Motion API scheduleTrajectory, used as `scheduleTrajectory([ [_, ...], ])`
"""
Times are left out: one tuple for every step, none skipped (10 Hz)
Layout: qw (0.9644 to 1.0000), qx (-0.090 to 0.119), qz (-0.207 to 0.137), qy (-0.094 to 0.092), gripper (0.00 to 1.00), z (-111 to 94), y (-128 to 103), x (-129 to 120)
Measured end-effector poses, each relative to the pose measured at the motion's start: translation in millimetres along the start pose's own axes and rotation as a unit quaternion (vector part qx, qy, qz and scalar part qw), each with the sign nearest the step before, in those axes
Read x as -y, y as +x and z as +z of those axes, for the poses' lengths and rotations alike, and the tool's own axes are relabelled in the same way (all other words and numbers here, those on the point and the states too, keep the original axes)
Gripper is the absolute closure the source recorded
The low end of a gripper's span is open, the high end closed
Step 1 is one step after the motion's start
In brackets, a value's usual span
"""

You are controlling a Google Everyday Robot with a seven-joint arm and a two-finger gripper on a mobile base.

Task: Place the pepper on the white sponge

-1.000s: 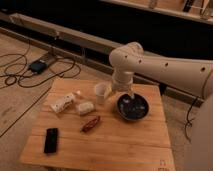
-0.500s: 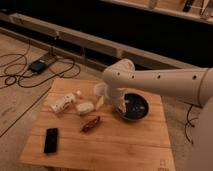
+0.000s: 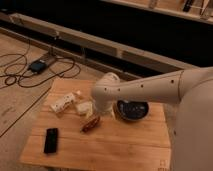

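Observation:
The pepper [image 3: 91, 124] is a small dark red-brown piece lying on the wooden table [image 3: 115, 150] near its middle. The white sponge [image 3: 84, 108] lies just behind and left of it, a short gap apart. My white arm reaches in from the right. My gripper [image 3: 100, 114] hangs low at the arm's end, right beside the sponge and just above the pepper's far end. Nothing shows in its hold.
A longer white block [image 3: 62, 104] lies left of the sponge. A black phone [image 3: 51, 140] lies at the table's front left. A dark bowl [image 3: 132, 110] stands to the right, partly behind my arm. Cables and a blue box [image 3: 38, 65] lie on the floor at left.
My arm has swung left from above the bowl and come down toward the pepper and sponge. It now covers the white cup. The objects on the table have not moved.

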Motion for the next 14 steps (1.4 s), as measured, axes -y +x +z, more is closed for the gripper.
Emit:
scheduleTrajectory([
  [0.9999,0.000,-0.015,0.004,0.20,14,1,-12],
  [0.9997,0.000,-0.022,0.007,0.20,21,1,-19],
  [0.9996,-0.002,-0.025,0.011,0.20,32,0,-25],
  [0.9996,-0.006,-0.022,0.014,0.20,41,-1,-27],
  [0.9996,-0.009,-0.018,0.017,0.20,48,-3,-29],
  [0.9996,-0.012,-0.015,0.019,0.20,55,-4,-31],
  [0.9995,-0.017,-0.010,0.026,0.20,63,-7,-31],
  [0.9993,-0.021,-0.007,0.030,0.20,69,-8,-31],
  [0.9991,-0.025,-0.004,0.033,0.20,74,-9,-31],
  [0.9989,-0.029,-0.001,0.036,0.20,79,-10,-31],
  [0.9986,-0.034,0.002,0.039,0.20,84,-11,-30],
  [0.9985,-0.037,0.002,0.041,0.20,87,-11,-30],
  [0.9983,-0.040,0.004,0.043,0.20,91,-12,-30],
  [0.9981,-0.043,0.005,0.045,0.20,93,-12,-30],
])
